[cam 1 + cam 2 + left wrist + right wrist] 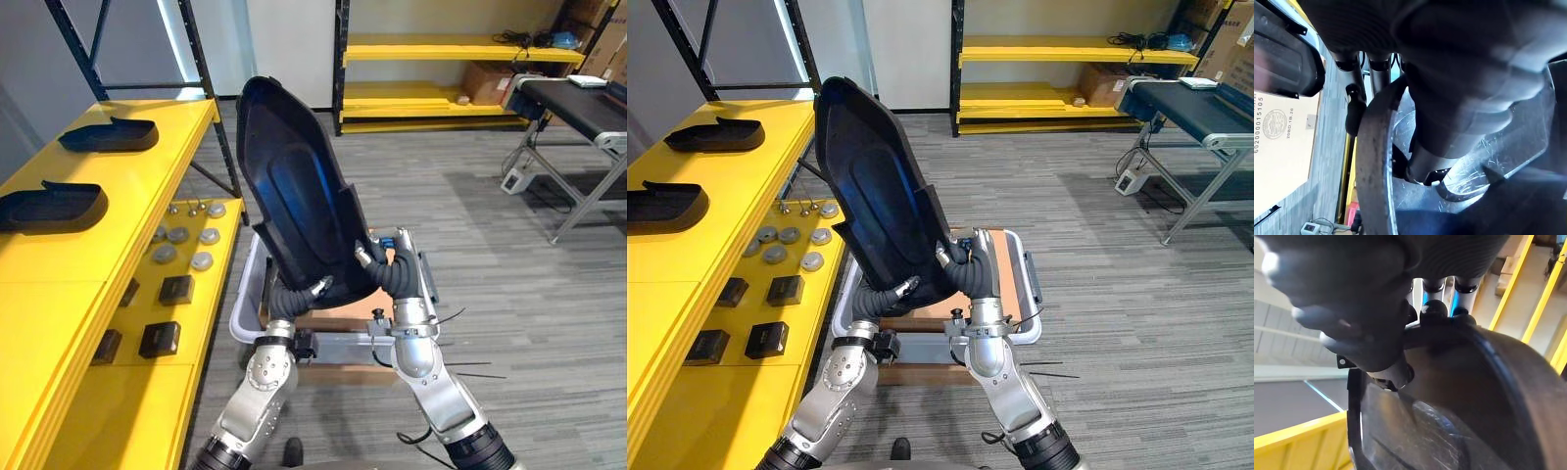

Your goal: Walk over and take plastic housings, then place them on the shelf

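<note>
A large black plastic housing [294,181] is held upright, its top leaning toward the robot's left, presumably so that the long shell can be carried across and laid on the yellow shelf [147,181] on that side. It is gripped at its lower end from both sides. The left hand [306,291] is curled over the lower rim with the thumb against the inner face, and the right hand [382,264] is clamped on the opposite edge likewise. This two-sided hold is judged to steady so broad a piece against twisting. Two similar housings [110,134] are already laid on the top level, with bare surface left nearer the robot. Several fingertips are hidden behind the rim in the wrist views. The grey bin [245,299] behind is partly covered by the housing, but brown cardboard can be seen in it. The round discs [179,235] and dark blocks [176,289] on the lower level cannot be identified.
</note>
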Motion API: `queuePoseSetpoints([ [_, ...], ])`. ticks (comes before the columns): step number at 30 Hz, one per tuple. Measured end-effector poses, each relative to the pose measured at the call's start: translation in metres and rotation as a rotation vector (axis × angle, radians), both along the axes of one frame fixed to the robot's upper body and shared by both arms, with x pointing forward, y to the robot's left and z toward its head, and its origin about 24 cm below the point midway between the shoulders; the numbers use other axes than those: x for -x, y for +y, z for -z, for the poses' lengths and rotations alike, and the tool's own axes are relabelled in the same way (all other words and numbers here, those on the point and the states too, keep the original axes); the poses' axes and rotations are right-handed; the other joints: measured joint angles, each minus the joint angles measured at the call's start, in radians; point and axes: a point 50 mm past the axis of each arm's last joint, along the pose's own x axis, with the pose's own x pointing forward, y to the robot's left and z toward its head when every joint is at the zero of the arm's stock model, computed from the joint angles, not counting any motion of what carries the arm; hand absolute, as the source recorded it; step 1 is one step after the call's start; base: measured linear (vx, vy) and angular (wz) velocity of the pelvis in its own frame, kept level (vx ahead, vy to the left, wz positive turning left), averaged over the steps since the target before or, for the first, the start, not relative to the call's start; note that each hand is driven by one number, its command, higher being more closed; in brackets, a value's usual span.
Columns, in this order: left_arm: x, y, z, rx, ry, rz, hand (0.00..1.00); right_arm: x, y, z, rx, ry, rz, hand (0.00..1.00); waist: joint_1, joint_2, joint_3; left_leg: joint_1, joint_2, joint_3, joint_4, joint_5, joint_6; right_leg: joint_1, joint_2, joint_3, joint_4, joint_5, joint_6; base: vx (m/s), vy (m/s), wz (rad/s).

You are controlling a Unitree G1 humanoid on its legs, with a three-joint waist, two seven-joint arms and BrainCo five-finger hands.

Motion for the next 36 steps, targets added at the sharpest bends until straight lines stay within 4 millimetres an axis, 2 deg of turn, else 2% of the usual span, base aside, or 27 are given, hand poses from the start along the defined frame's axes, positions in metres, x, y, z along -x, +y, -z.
queuePoseSetpoints([
  [6, -0.002, 0.005, 0.007, -0.057, 0.011, -0.015, 1.0, -0.005, -0.016, -0.004, -0.015, 0.001, 0.025, 0.0, 0.002, -0.001, -0.001, 0.009, -0.001, -0.006, 0.0, 0.0, -0.001, 0.014, 0.0, -0.001, -0.002, 0.0, 0.001, 0.0, -0.001, 0.03],
  [14, 0.006, 0.015, 0.028, -0.157, 0.084, -0.041, 1.0, 0.005, -0.063, -0.065, -0.152, -0.291, 0.148, 0.0, 0.002, -0.002, -0.001, 0.008, 0.001, -0.006, 0.0, -0.004, -0.005, 0.016, 0.002, 0.0, -0.01, 0.0, 0.001, 0.0, 0.0, 0.01],
  [18, 0.01, 0.023, 0.035, -0.178, 0.112, -0.068, 1.0, 0.012, -0.094, -0.08, -0.185, -0.389, 0.27, 0.0, -0.001, -0.002, -0.001, 0.008, 0.001, -0.005, 0.0, -0.004, -0.005, 0.016, 0.003, 0.001, -0.011, 0.0, 0.002, 0.0, 0.0, 0.0],
  [19, 0.01, 0.024, 0.035, -0.176, 0.115, -0.074, 1.0, 0.013, -0.101, -0.081, -0.187, -0.396, 0.301, 0.0, 0.0, -0.002, -0.001, 0.008, 0.001, -0.005, 0.0, -0.004, -0.005, 0.016, 0.002, 0.001, -0.011, 0.0, 0.002, 0.0, 0.0, 0.0],
  [22, 0.012, 0.033, 0.037, -0.169, 0.129, -0.123, 1.0, 0.023, -0.137, -0.076, -0.197, -0.4, 0.494, 0.0, -0.001, -0.002, -0.001, 0.008, 0.001, -0.006, 0.0, -0.004, -0.005, 0.016, 0.002, 0.0, -0.011, 0.0, 0.002, 0.0, 0.0, 0.0],
  [24, 0.015, 0.04, 0.038, -0.167, 0.137, -0.16, 1.0, 0.033, -0.157, -0.062, -0.194, -0.35, 0.603, 0.0, -0.006, -0.002, -0.001, 0.008, 0.001, -0.006, 0.0, -0.004, -0.005, 0.017, 0.002, 0.0, -0.011, 0.0, 0.002, 0.0, 0.0, 0.0],
  [26, 0.02, 0.047, 0.039, -0.174, 0.144, -0.194, 1.0, 0.04, -0.177, -0.034, -0.185, -0.22, 0.712, 0.0, -0.015, -0.003, -0.002, 0.007, 0.001, -0.006, 0.0, -0.004, -0.005, 0.017, 0.002, -0.001, -0.011, 0.0, 0.002, 0.0, 0.0, 0.0],
  [28, 0.026, 0.053, 0.038, -0.18, 0.144, -0.22, 1.0, 0.054, -0.202, 0.021, -0.168, 0.057, 0.866, 0.0, -0.024, -0.002, -0.001, 0.006, 0.001, -0.008, 0.0, -0.004, -0.005, 0.017, 0.003, -0.004, -0.012, -0.001, 0.002, 0.0, 0.0, 0.0],
  [29, 0.027, 0.054, 0.037, -0.178, 0.142, -0.223, 1.0, 0.059, -0.206, 0.036, -0.166, 0.132, 0.9, 0.0, -0.025, -0.002, -0.001, 0.006, 0.001, -0.008, 0.0, -0.004, -0.005, 0.017, 0.003, -0.004, -0.012, -0.001, 0.002, 0.0, 0.0, 0.0],
  [30, 0.029, 0.053, 0.037, -0.171, 0.14, -0.226, 1.0, 0.072, -0.214, 0.066, -0.171, 0.279, 0.968, 0.0, -0.024, 0.0, -0.001, 0.005, 0.001, -0.009, 0.0, -0.004, -0.005, 0.017, 0.003, -0.005, -0.012, -0.001, 0.002, 0.0, 0.0, 0.0],
  [31, 0.031, 0.053, 0.036, -0.164, 0.141, -0.23, 1.0, 0.085, -0.218, 0.092, -0.195, 0.412, 1.017, 0.0, -0.024, 0.004, -0.002, 0.004, 0.001, -0.01, 0.0, -0.004, -0.005, 0.016, 0.003, -0.006, -0.012, -0.004, 0.005, 0.0, 0.0, 0.0],
  [32, 0.032, 0.053, 0.036, -0.162, 0.142, -0.232, 1.0, 0.091, -0.218, 0.105, -0.209, 0.476, 1.034, 0.0, -0.024, 0.006, -0.003, 0.004, 0.001, -0.01, 0.0, -0.004, -0.005, 0.016, 0.003, -0.006, -0.012, -0.004, 0.004, 0.0, 0.0, 0.0],
  [35, 0.036, 0.051, 0.037, -0.148, 0.147, -0.231, 1.0, 0.133, -0.213, 0.167, -0.346, 0.786, 1.094, 0.0, -0.024, 0.015, -0.01, 0.009, 0.003, -0.006, 0.0, -0.017, -0.009, 0.025, -0.001, -0.006, -0.012, -0.002, 0.005, 0.0, 0.0, 0.0],
  [36, 0.036, 0.051, 0.037, -0.148, 0.146, -0.23, 1.0, 0.141, -0.211, 0.178, -0.368, 0.848, 1.101, 0.0, -0.023, 0.015, -0.01, 0.013, 0.003, -0.006, 0.0, -0.017, -0.009, 0.034, -0.002, -0.008, -0.012, -0.003, 0.005, 0.0, -0.001, 0.08],
])
